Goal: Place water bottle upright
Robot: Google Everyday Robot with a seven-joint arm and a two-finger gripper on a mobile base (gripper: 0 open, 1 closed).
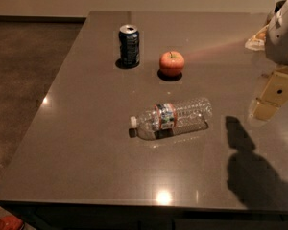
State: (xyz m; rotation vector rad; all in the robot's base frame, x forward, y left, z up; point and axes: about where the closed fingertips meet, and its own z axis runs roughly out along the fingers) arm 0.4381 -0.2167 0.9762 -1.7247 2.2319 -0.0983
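The water bottle (172, 118) is clear and ribbed, with an orange-and-blue label band. It lies on its side in the middle of the dark table (81, 152), its white cap (133, 122) pointing left. My gripper (271, 97) is a beige part below the white arm housing (284, 32). It hangs above the table at the right edge of the view, well to the right of the bottle and apart from it. It holds nothing that I can see.
A dark blue soda can (129, 45) stands upright at the back, with a red apple (172, 63) to its right. A pale finger of my gripper shows at the back right. The arm's shadow (252, 174) falls on the front right. The table's left and front edges drop to the floor.
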